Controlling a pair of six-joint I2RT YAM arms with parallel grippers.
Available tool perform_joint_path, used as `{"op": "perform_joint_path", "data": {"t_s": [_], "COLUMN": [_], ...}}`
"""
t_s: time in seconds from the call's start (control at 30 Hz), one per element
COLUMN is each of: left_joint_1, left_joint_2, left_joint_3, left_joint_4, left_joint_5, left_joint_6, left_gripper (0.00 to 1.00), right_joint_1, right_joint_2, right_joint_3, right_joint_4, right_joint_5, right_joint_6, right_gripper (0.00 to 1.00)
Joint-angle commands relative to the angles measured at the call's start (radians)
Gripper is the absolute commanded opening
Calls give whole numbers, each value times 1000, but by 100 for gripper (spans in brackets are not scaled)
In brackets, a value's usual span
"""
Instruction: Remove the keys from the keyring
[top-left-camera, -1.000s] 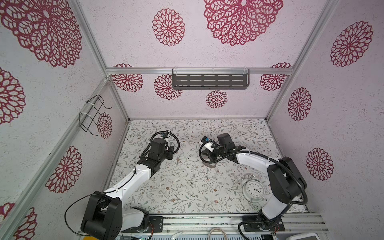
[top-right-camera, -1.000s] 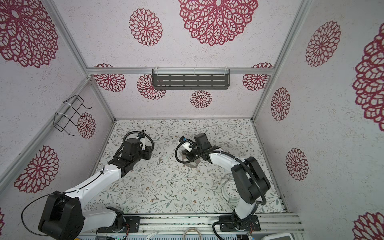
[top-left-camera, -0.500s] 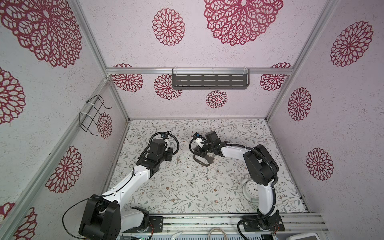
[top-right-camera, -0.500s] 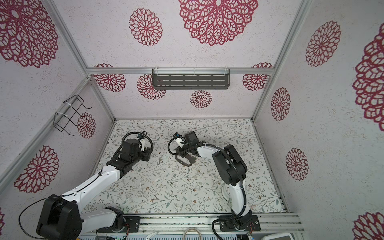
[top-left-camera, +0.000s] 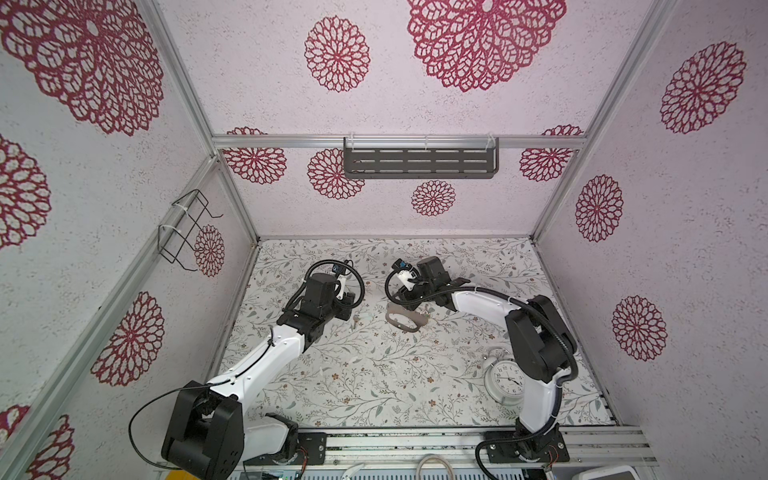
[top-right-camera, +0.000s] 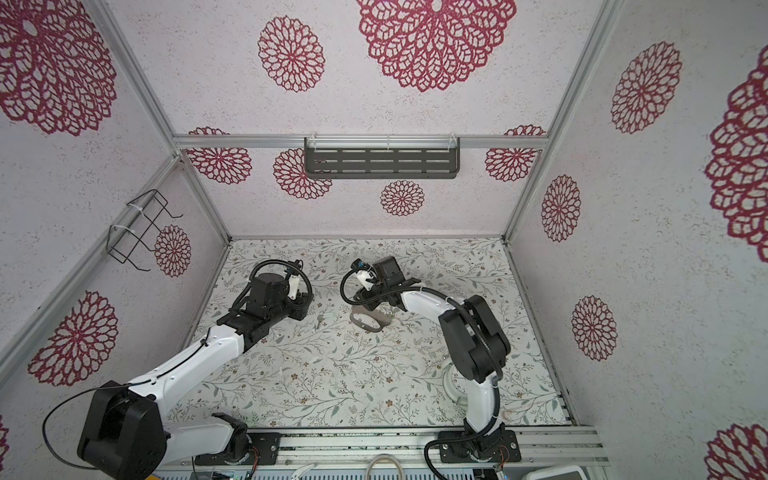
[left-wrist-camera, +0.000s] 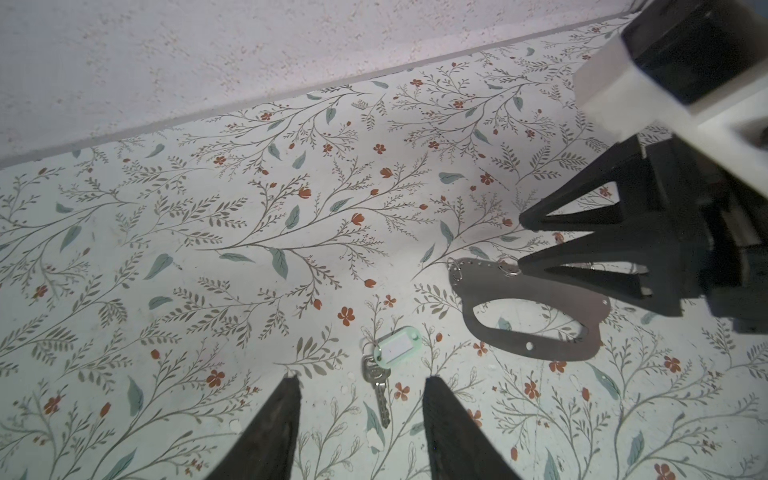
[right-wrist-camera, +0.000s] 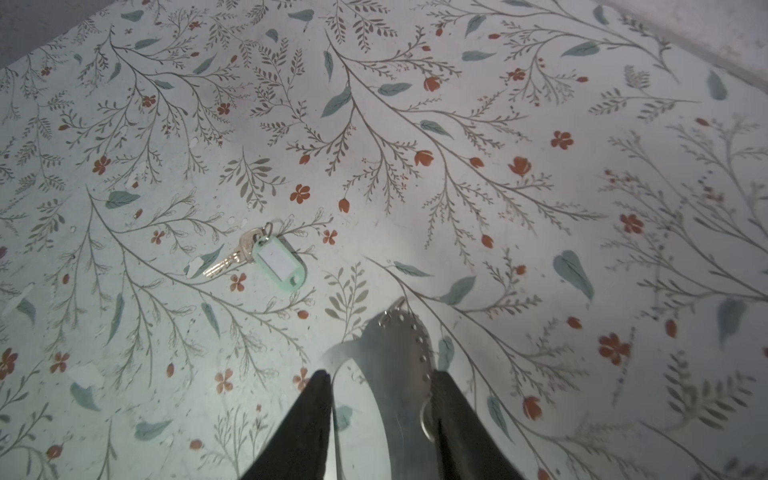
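- In both top views we see a floral-print table (top-left-camera: 374, 382) inside a walled booth.
  - The keyring (top-left-camera: 402, 323), a flat brown-grey loop, lies flat near the middle of the table.
  - The right gripper (top-left-camera: 413, 308) points down at the keyring's far edge.
  - The left arm (top-left-camera: 266, 361) reaches in from the left, with its fingertips hidden under the wrist.
  - A tiny pale shape between that arm and the keyring (top-right-camera: 368, 321) is the green-tagged key (top-right-camera: 319, 320).
  - A white alarm clock (top-left-camera: 505, 376) sits near the front right, well apart from the keyring.
- In the left wrist view, the left gripper (left-wrist-camera: 361, 379) has its fingers spread wide and holds nothing.
  - The green-tagged key (left-wrist-camera: 374, 372) lies flat on the table, off the keyring, with its blade reaching in between the two fingers.
  - The keyring (left-wrist-camera: 490, 278) lies nearby, apart from the key.
  - The right gripper (left-wrist-camera: 522, 241) has its tips parted, with table showing between them.
  - One tip sits at the keyring's edge beside a small wire ring (left-wrist-camera: 511, 268). We cannot tell whether it touches.
- In the right wrist view, the right gripper (right-wrist-camera: 380, 380) straddles one end of the keyring (right-wrist-camera: 395, 349).
  - One finger is right at the studded edge.
  - A strip of table shows between the other finger and the metal, so the jaws are parted and not clamped.
  - The green-tagged key (right-wrist-camera: 270, 259) lies apart from the keyring.
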Motion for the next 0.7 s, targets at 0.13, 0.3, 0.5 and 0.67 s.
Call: {"op": "perform_joint_path", "data": {"t_s": [0.13,0.3,0.5,0.67], "left_joint_1": [-23,-26,-35,-36], "left_joint_2": [10,-1,1,12], "left_joint_3": [10,2,-6,-1], "left_joint_4": [10,6,9,-5], "left_joint_5": [21,19,19,21], "left_joint_6": [14,8,-1,1], "left_gripper": [52,52,53,53], "right_joint_1": [3,23,61,89], "right_joint_2": [-98,-72,-34,20], "right_joint_3": [-129,-153,-153,-130], "right_joint_4": [-116,-131,-133,-129], "right_joint_5": [-1,21,45,40], "right_joint_6": [-69,-19,30,91], "right_gripper": [49,49,49,48]}}
